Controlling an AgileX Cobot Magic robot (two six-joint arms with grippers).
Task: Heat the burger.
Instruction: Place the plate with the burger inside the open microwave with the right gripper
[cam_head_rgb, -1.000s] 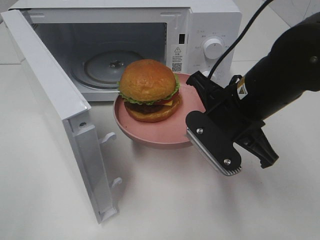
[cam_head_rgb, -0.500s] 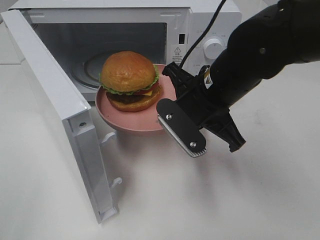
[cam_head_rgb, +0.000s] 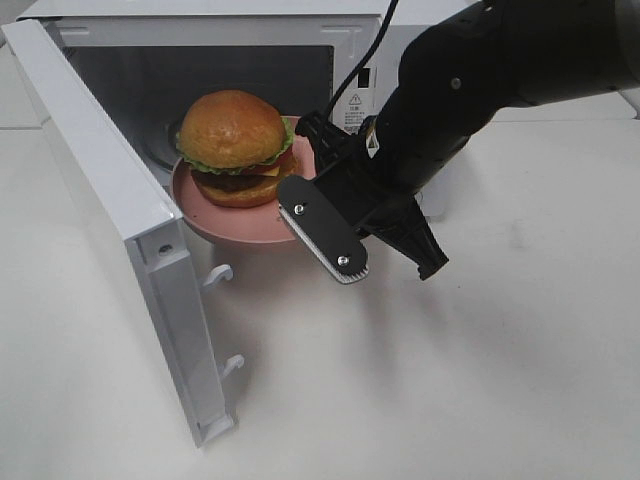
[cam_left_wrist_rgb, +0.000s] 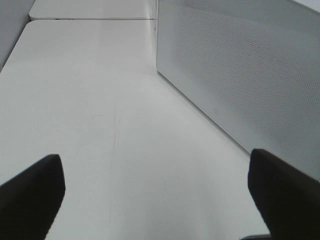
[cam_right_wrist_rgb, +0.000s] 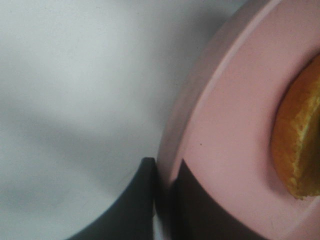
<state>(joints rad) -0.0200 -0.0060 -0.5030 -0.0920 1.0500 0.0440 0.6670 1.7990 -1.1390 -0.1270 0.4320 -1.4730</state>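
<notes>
Shifted leftward since a second ago: burger (cam_head_rgb: 232, 145), pink plate (cam_head_rgb: 215, 216) and right arm (cam_head_rgb: 500, 70). Found left hand (cam_left_wrist_rgb: 155, 195) spread wide over tabletop (cam_left_wrist_rgb: 90, 100) beside microwave (cam_left_wrist_rgb: 240, 75) wall. Noted door (cam_head_rgb: 110, 210) swung open, burger seated on pink plate at microwave mouth. Found right hand (cam_right_wrist_rgb: 164, 200) pinching plate rim at its right side.

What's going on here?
The right gripper is shut on the rim of the pink plate, which carries the burger. It holds the plate above the table at the mouth of the microwave, whose door is open. The plate looks only partly inside and not yet set down. The left gripper is open over the table, holding nothing.
</notes>
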